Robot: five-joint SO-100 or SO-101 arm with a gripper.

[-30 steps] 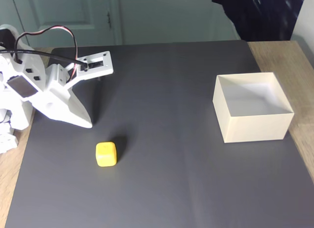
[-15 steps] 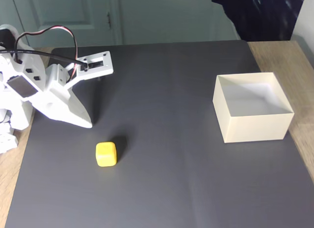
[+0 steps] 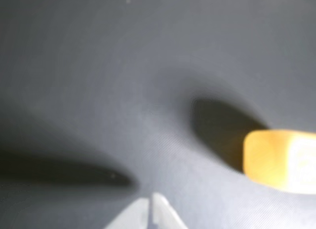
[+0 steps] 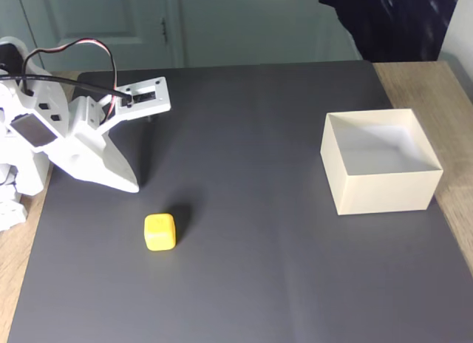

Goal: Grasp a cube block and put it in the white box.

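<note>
Cube block (image 4: pixel 160 231) looks light, stiff, matte; prob. grips well across opp. flat faces. Gripper (image 3: pixel 149 205) fingertips pressed together, empty.

Fixed view: we look down steeply from the front, most of dark mat (image 4: pixel 259 210) in frame. Wrist view: we sit low, close to the mat (image 3: pixel 98 66), blurred. Both share the yellow cube block (image 4: pixel 160 232) (image 3: pixel 281 160).

Wrist view is dim and blurred; fixed view is sharp, evenly lit, with soft shadows.
</note>
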